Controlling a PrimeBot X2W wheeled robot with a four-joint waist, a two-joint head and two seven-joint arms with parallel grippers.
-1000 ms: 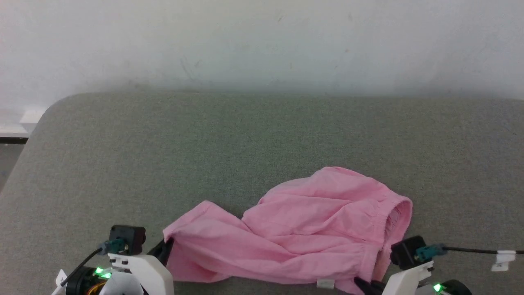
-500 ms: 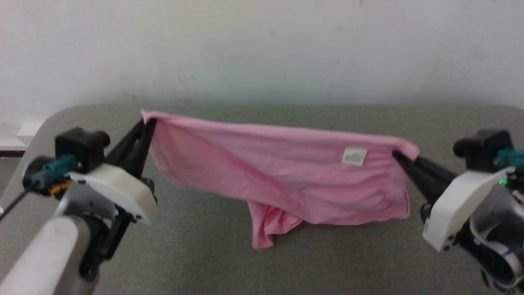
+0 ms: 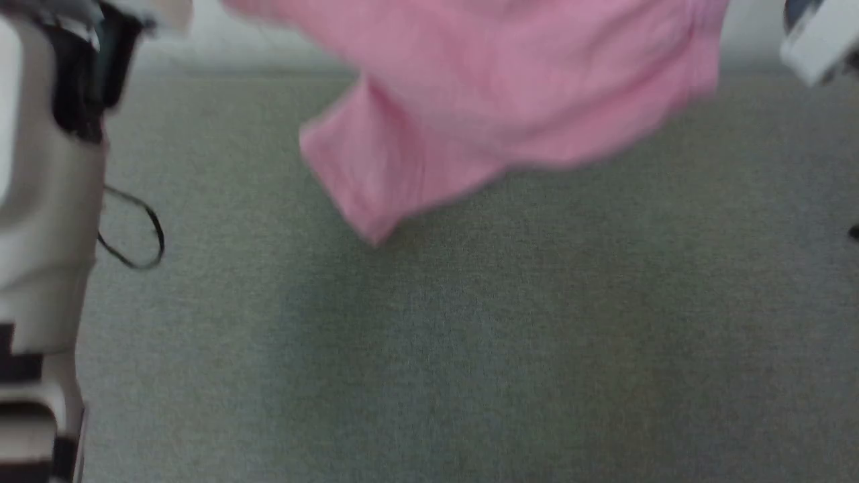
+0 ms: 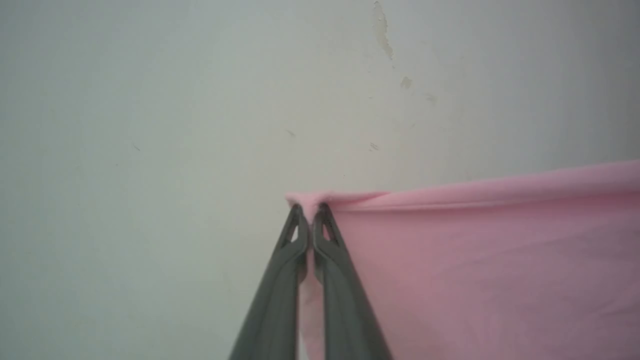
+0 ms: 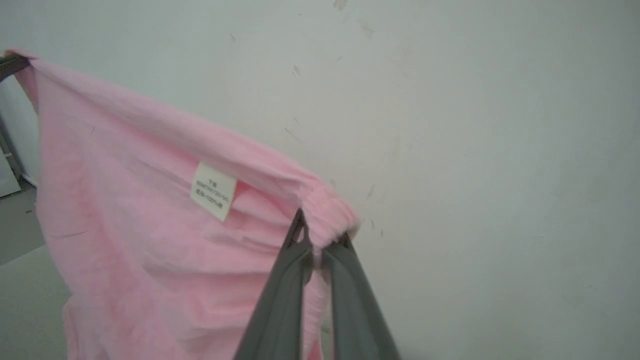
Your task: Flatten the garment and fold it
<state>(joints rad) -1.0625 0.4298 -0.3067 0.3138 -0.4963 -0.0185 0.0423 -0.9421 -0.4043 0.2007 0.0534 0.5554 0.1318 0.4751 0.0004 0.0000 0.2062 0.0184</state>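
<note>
- grey-green felt-like surface (image 3: 470, 349) down below, scuffed pale wall (image 4: 150, 125) behind
- the garment (image 3: 510, 87) is light pink, thin and soft, blurry in the head view, with a small white label (image 5: 213, 191) just under its top hem
- it hangs in the air above the surface, long axis running side to side, loose end dangling down
- left gripper (image 4: 310, 207) is pinched tight on one top corner, right gripper (image 5: 320, 235) on the gathered other corner
</note>
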